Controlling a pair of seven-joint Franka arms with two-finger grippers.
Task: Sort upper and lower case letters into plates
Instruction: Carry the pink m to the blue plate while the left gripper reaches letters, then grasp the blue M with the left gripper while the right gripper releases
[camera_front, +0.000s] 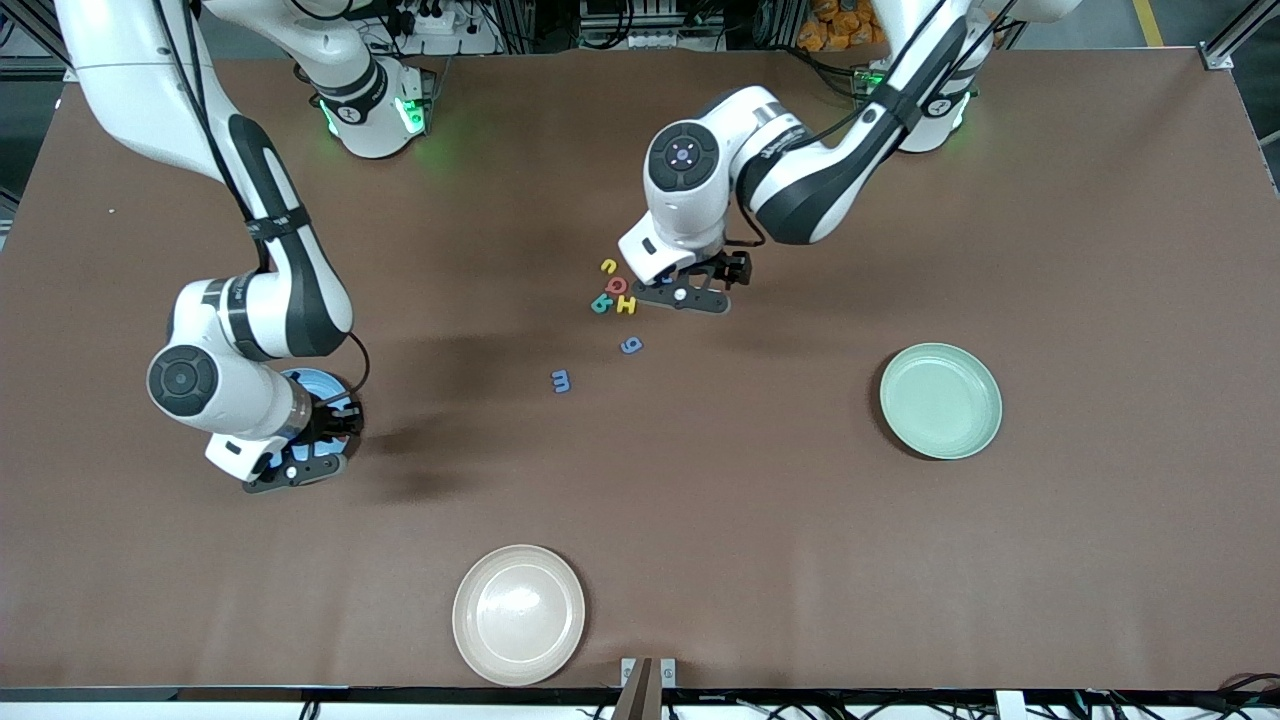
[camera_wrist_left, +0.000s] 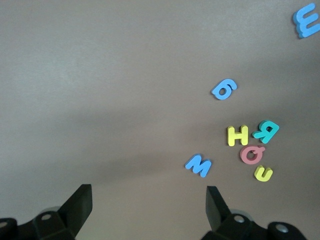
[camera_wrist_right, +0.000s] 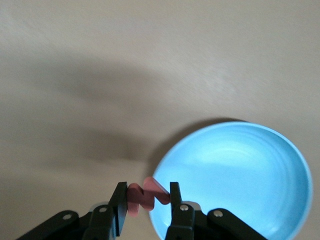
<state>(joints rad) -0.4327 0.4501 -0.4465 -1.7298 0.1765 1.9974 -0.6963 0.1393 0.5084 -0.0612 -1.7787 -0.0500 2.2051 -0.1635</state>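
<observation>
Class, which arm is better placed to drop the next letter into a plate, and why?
The right arm. Its tool is shut on a red letter at the blue plate's rim. The left tool is open and empty over the letter pile.

Red letter (camera_wrist_right: 146, 196) was pinched between the right end effector (camera_wrist_right: 146, 200) fingers, upright, over the rim of the blue plate (camera_wrist_right: 235, 175). Under the left end effector (camera_wrist_left: 149, 200), fingers spread wide, lay blue M (camera_wrist_left: 199, 165), then a tight cluster: yellow H (camera_wrist_left: 238, 135), teal R (camera_wrist_left: 266, 131), red Q (camera_wrist_left: 252, 154), yellow u (camera_wrist_left: 263, 173). Blue g (camera_wrist_left: 223, 89) and blue m (camera_wrist_left: 306, 21) lay apart, flat. Pale green plate (camera_front: 940, 400) sat well away from both end effectors.
</observation>
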